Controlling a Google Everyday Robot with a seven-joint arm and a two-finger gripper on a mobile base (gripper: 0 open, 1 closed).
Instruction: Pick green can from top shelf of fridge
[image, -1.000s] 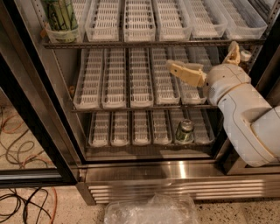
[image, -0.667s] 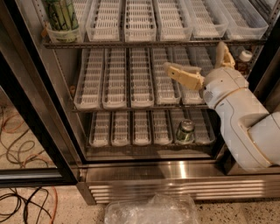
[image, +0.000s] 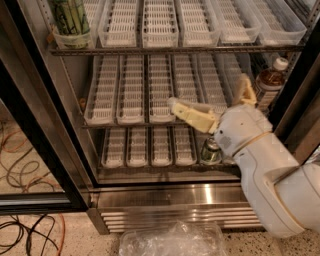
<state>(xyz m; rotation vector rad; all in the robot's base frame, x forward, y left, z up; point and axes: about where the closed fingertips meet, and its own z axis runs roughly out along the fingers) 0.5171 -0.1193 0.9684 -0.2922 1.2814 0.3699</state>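
Observation:
The green can (image: 70, 17), tall with pale stalk print, stands at the far left of the top shelf (image: 175, 50) in a clear lane tray; its top is cut off by the picture edge. The fridge (image: 170, 200) stands open, with wire racks and a steel base. My gripper (image: 207, 91) is open and empty in front of the middle rack, well right of and below the can. One cream finger (image: 192, 114) points left, the other (image: 243, 90) points up.
A brown bottle with a white cap (image: 272, 79) stands at the right of the middle rack, close behind my gripper. A squat green can (image: 211, 151) sits on the bottom rack. The black door frame (image: 35, 125) runs down the left. Cables (image: 25, 230) and a plastic bag (image: 172, 241) lie on the floor.
My gripper and arm have moved left and lower in front of the middle rack, still open. The green can and the other items have not moved.

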